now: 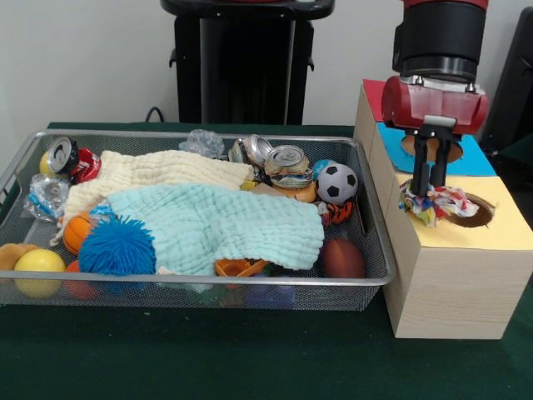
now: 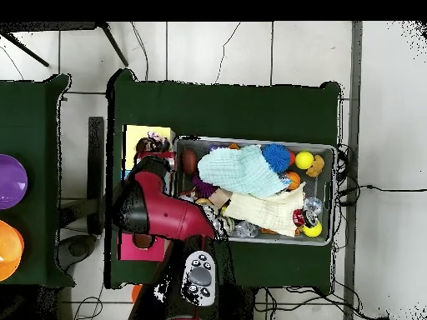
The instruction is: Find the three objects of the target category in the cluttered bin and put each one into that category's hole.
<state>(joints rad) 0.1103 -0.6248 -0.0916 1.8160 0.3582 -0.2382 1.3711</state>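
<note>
1. Far left of the front view: the bin [image 1: 376, 218], a shallow wire-mesh tray, sits on the green table [image 1: 208, 358]; its low walls keep the loose clutter together but let an arm reach in from above
2. Left end of it: a crushed red can [image 1: 68, 157], a yellow ball [image 1: 37, 265], an orange ball [image 1: 77, 232] and a blue spiky ball [image 1: 117, 247], all distractors by my reading
3. Middle: a cream cloth [image 1: 150, 173] and a mint cloth [image 1: 221, 225] lie spread over the pile, likely hiding things underneath, so a search probably means moving them; no other rope toy shows in the bin
4. Right end of the bin: dented cans [image 1: 286, 164], a small soccer ball [image 1: 337, 182] and a brown football [image 1: 342, 259]
5. Right of the bin, just beside it: the wooden box [image 1: 450, 292] with coloured tops, each with a hole
6. Over the yellow top: the gripper [image 1: 427, 196] hangs at a tilt, jaws narrowed onto the rope toy [image 1: 437, 204], a knotted multicolour bundle, pinched at its top so it dangles
7. The toy is at the rim of the yellow hole [image 1: 476, 212], slightly to its left, touching or just above the surface, I cannot tell which
8. Judgement: this is the drop-off step; the toy may need a nudge right before release
</note>
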